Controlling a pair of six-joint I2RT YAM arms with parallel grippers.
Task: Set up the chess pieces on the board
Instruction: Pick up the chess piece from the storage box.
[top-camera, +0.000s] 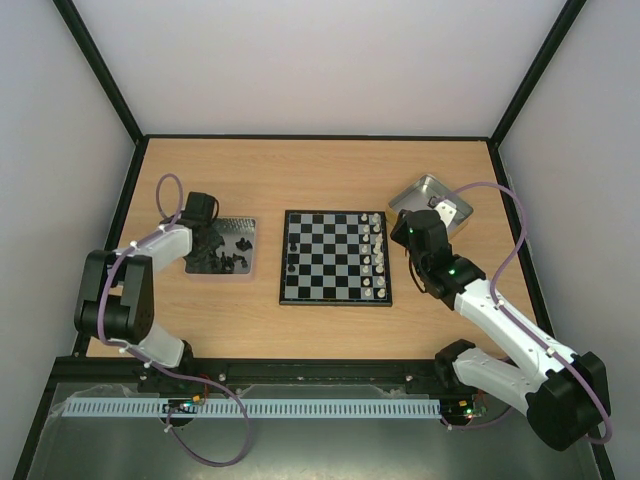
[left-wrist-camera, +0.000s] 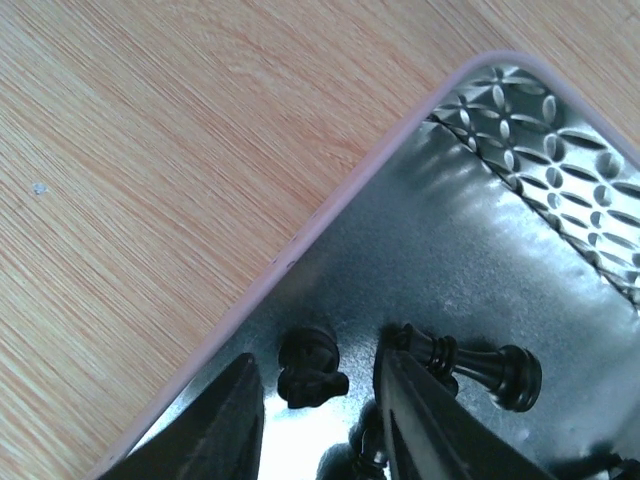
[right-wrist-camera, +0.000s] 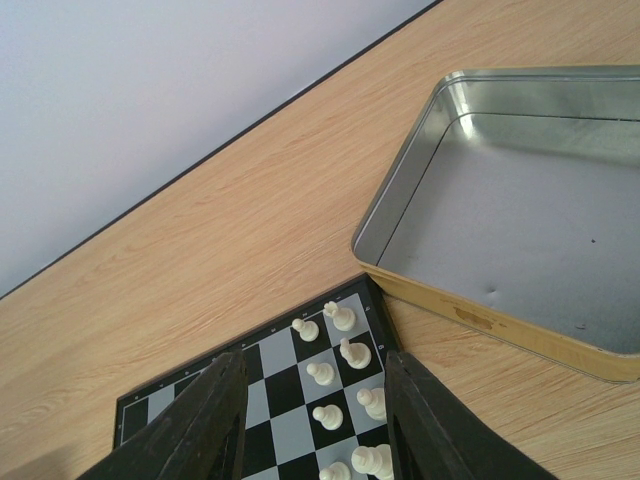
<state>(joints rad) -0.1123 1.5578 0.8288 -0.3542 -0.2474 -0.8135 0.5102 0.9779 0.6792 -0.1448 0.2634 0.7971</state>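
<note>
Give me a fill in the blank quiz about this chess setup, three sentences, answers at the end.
The piece between the left fingers is coloured ____.
In the top view, the white pieces stand along the ____ edge of the board.
The shiny tray beside the right fingers is made of ____.
Answers: black; right; metal.

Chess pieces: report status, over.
Left gripper open, straddling a black piece in the tray. Right gripper open, empty, above the board. Second piece lies close alongside.
</note>
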